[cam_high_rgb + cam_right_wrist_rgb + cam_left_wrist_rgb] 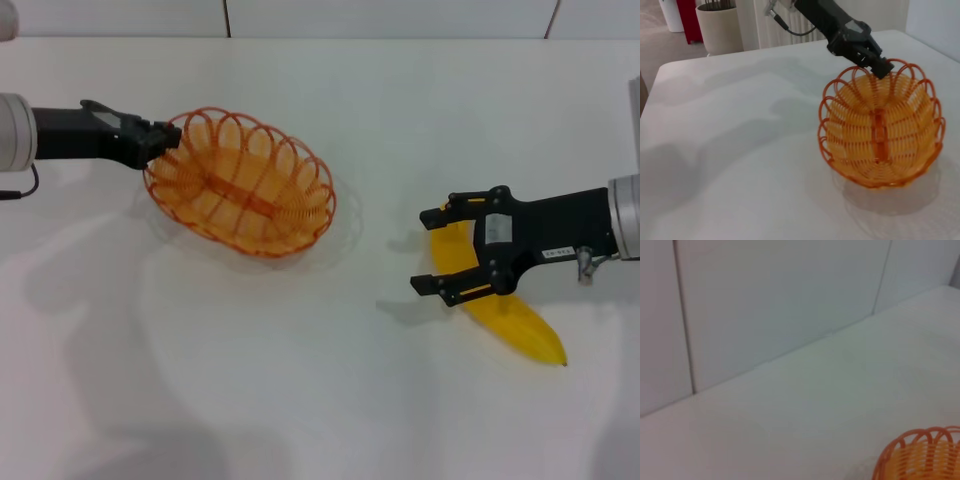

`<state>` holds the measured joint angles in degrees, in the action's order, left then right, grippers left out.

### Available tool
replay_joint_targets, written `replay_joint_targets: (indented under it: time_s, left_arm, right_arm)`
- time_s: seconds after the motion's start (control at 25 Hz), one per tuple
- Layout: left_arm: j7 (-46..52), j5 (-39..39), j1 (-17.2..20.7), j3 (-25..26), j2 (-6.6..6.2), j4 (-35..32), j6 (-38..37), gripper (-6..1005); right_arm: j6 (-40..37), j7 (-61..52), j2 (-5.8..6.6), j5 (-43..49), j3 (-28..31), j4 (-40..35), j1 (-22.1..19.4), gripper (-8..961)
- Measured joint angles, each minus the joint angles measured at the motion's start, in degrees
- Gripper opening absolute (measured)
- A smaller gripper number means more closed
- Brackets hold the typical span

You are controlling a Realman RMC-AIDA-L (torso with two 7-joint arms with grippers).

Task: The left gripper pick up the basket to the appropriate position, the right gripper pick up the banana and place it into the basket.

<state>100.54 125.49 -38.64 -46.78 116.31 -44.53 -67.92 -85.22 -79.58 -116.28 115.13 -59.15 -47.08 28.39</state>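
Observation:
The orange wire basket [240, 185] is left of centre in the head view, tilted, with its rim raised on my left gripper's side. My left gripper [165, 138] is shut on that rim. The right wrist view shows the basket [880, 135] with the left gripper [880, 65] clamped on its far rim, and a shadow under it. The left wrist view shows only part of the basket's rim [920, 455]. The yellow banana [515, 325] lies on the table at the right. My right gripper [428, 250] is open over the banana's upper end and hides part of it.
The white table [300, 380] runs to a tiled wall [765, 300] at the back. A beige pot [720, 27] and a red object [690, 20] stand on the floor beyond the table's left edge.

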Motion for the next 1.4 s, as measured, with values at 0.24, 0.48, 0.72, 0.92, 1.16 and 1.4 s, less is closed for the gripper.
replay_joint_targets:
  time_s: [0.24,0.48,0.72,0.92,1.16,1.4]
  left_arm:
    - [-1.5,-1.3,-1.4,0.2,0.09,4.2,3.1,62]
    - [-1.9,-3.6,-1.5,0.1,0.18,7.4,5.7,62]
    - [-3.1,-7.0,-0.4,0.3,0.18,8.7,6.7,63]
    - [-5.4,-10.1,0.1,0.1,0.17,10.9,8.1,63]
    - [-6.0,-10.8,0.4,0.4,0.14,11.6,8.2,64]
    - [-6.0,-11.4,0.6,0.4,0.18,13.2,8.9,65]
  right_arm:
    - [0.2,-0.2,0.00,0.0,0.0,0.1,0.4,883]
    - [0.1,-0.4,0.00,0.0,0.0,0.1,0.4,883]
    - [0.2,-0.4,-0.01,0.3,0.0,0.1,0.4,882]
    - [0.2,-0.4,-0.09,0.7,0.0,0.1,0.5,882]
    - [0.2,-0.4,-0.09,0.8,0.0,0.1,0.5,882]
    - [0.1,-0.4,-0.16,1.3,-0.1,0.1,0.5,882]
